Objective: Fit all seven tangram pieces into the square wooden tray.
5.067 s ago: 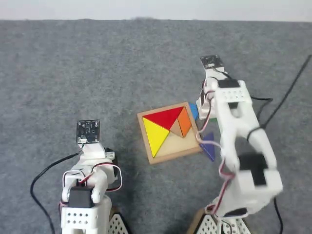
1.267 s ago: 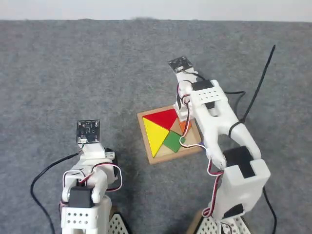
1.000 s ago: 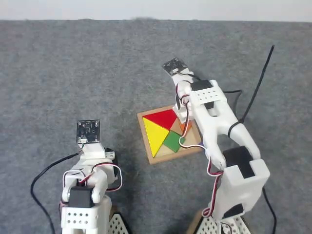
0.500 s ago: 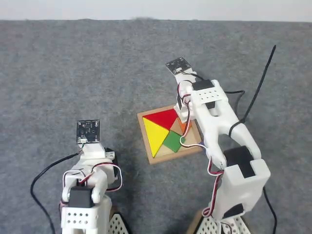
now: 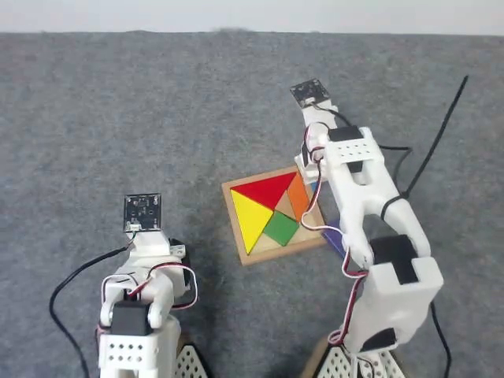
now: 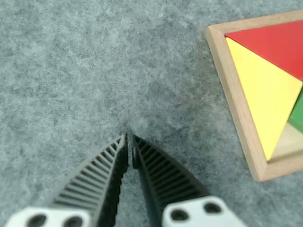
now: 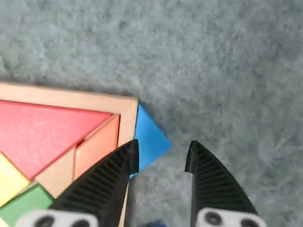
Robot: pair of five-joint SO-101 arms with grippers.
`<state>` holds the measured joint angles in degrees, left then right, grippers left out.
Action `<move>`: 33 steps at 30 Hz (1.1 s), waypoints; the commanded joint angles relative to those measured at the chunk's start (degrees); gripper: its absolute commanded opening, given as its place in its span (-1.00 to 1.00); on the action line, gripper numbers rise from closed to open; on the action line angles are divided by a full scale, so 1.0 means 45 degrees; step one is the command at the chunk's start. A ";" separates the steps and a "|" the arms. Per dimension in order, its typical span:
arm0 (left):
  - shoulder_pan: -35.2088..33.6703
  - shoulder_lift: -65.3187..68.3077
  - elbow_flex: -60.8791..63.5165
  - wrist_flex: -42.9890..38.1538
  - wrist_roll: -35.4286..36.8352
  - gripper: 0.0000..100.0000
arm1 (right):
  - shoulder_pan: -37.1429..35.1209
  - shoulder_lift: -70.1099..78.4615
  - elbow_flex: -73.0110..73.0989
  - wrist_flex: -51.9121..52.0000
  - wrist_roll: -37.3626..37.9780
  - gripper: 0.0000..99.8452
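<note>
The square wooden tray (image 5: 236,224) lies mid-table holding a red triangle (image 5: 264,191), a yellow triangle (image 5: 250,220), an orange piece (image 5: 298,197) and a green square (image 5: 279,228). My right gripper (image 7: 162,151) is open just outside the tray's corner (image 7: 128,106), above a blue piece (image 7: 149,139) that lies on the mat against the rim. One fingertip (image 7: 132,149) covers the blue piece's edge. A purple piece (image 5: 335,236) lies by the tray's right side, half under the right arm (image 5: 358,181). My left gripper (image 6: 129,138) is shut, empty, left of the tray (image 6: 232,94).
Grey felt mat (image 5: 118,118) covers the whole table, with open room to the left of and behind the tray. The left arm (image 5: 142,276) sits near the front left. A black cable (image 5: 441,118) runs off the right arm toward the back right.
The green square, absent from the tray five seconds ago, now lies in it. In the last half second the right arm swung right, off the tray to its right corner. The left arm stayed still.
</note>
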<state>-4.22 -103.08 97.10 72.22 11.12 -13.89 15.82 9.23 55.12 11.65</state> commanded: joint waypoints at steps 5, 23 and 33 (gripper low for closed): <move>-0.0078 -0.0254 -0.0147 0.0020 -0.0137 -0.97 | 0.0127 0.1612 -0.2422 0.0791 -0.0137 -0.67; -0.0078 -0.0254 -0.0147 0.0020 -0.0137 -0.97 | 0.2686 0.2237 -0.3145 0.1924 -0.0020 -0.67; -0.0078 -0.0254 -0.0147 0.0020 -0.0137 -0.97 | 0.1006 -0.0225 -0.1426 0.1651 -0.0039 -0.67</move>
<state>-4.22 -103.08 97.10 72.22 11.12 -5.63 23.91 0.53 63.30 11.65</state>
